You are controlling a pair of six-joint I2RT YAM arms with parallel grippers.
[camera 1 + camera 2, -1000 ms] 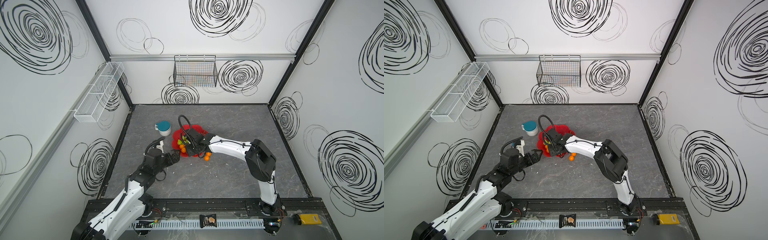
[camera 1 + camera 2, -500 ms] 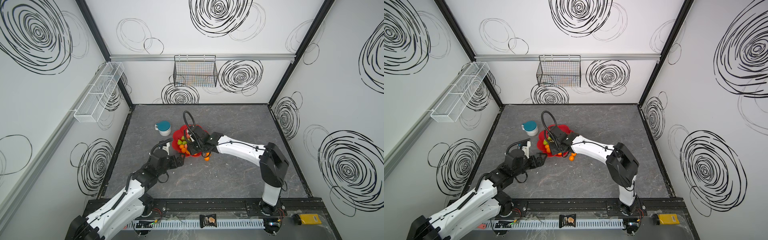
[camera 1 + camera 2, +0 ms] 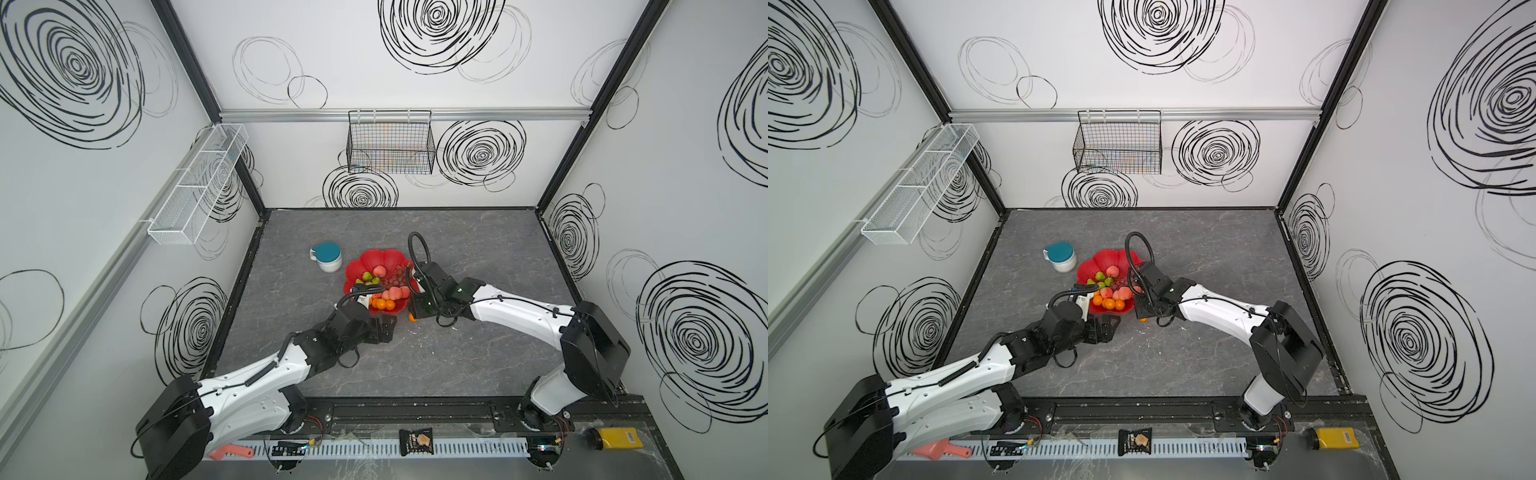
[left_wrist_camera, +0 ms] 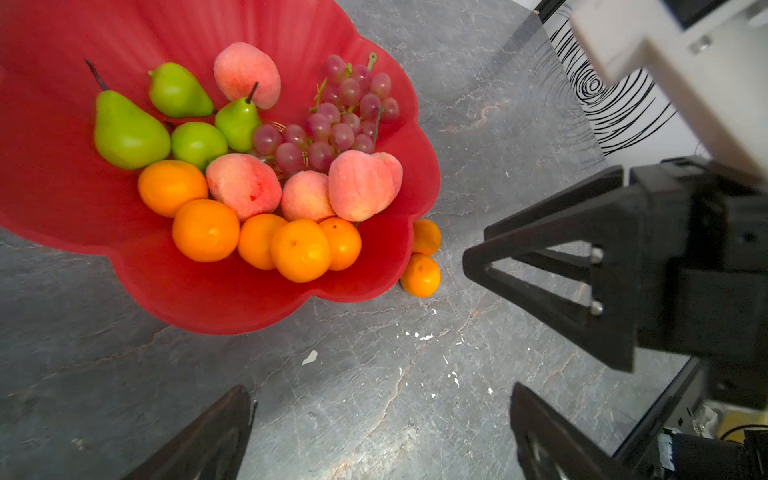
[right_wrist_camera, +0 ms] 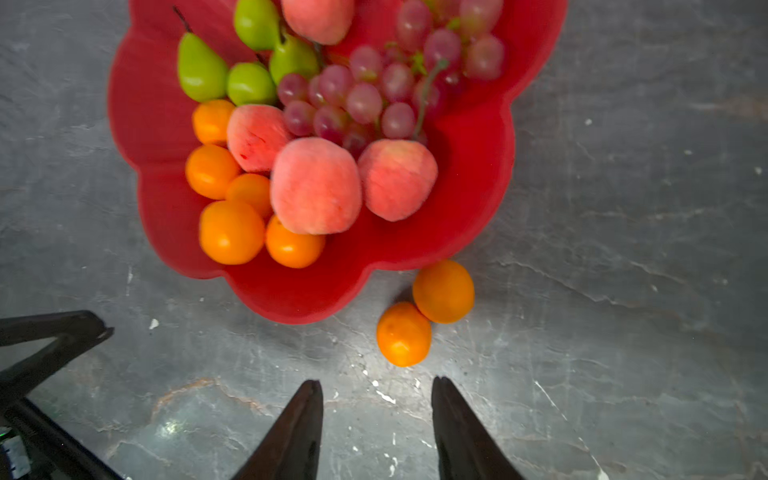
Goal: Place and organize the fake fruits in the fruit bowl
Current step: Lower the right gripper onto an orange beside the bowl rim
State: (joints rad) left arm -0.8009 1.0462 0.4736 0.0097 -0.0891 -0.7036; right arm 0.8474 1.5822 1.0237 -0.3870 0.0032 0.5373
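Seen from above, the left gripper [image 3: 384, 328], fingers spread wide and empty, has moved in to six o'clock of the fruit bowl [image 3: 374, 255], just short of its rim. The red bowl sits mid-table, holding pears [image 4: 124, 133], peaches [image 4: 245, 185], grapes [image 4: 340, 108] and oranges [image 4: 205, 230]. The right gripper [image 5: 376, 382] has drawn back off the bowl to its five o'clock, fingers part open and holding nothing, aimed at two loose oranges [image 5: 403, 334] that touch each other on the table just outside the rim. These look like the last fruit to go in. The table [image 3: 457, 365] is grey and marbled, and a teal-lidded mug [image 3: 328, 255] stands at the bowl's ten o'clock. White walls carry black swirls, a mesh shelf [image 3: 199, 183] at left and a wire basket [image 3: 390, 145] at back.
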